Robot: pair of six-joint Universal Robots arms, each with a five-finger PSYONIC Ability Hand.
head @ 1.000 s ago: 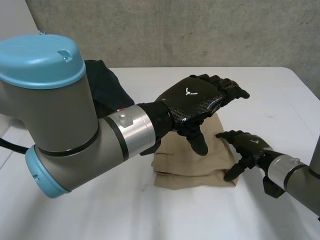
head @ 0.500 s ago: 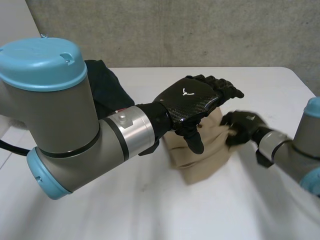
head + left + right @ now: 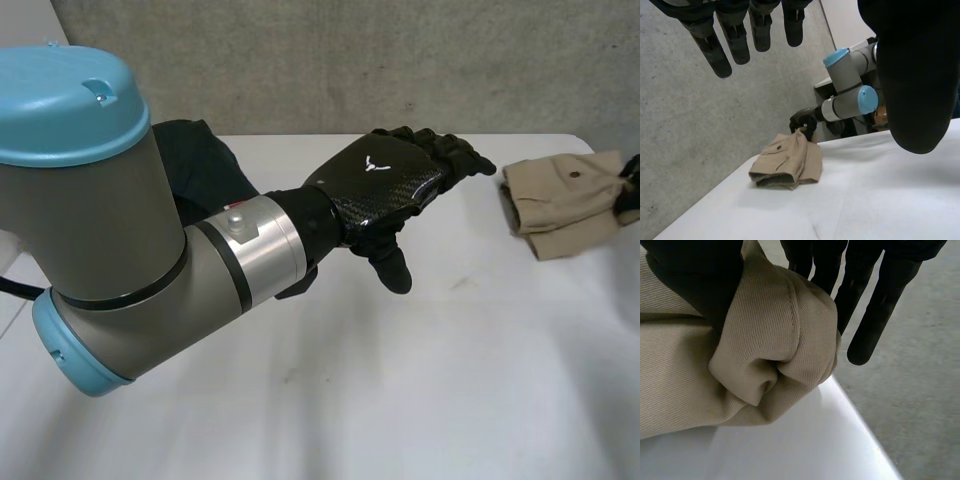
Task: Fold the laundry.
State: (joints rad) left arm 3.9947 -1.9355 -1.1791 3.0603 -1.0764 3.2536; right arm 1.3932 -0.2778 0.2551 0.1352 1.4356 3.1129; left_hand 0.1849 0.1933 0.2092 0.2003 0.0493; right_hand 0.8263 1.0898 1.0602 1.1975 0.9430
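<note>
Two pieces of laundry on the table (image 3: 400,400) at this moment. One is the tan garment (image 3: 562,200), folded into a thick bundle far out at the table's right side, with one button (image 3: 575,176) showing on top. The other is a dark cloth (image 3: 205,165), heaped at the back left behind the left arm, well apart from the tan one.

The left hand (image 3: 395,185) hangs in the air over the middle of the table, back upward, fingers stretched out and relaxed, thumb drooping, and nothing in it. Its own wrist view agrees: straight fingers (image 3: 735,35), white table below.

Over to the right hand (image 3: 630,185), at the tan garment's right edge. The left wrist view catches it from across the table, closed on one corner of the bundle. Up close in the right wrist view, the thumb lies on one side and the fingers (image 3: 880,305) on the other, with a fat roll of tan cloth pinched between them. That's a firm grip. The rest of the bundle slopes down from the hand.
</note>
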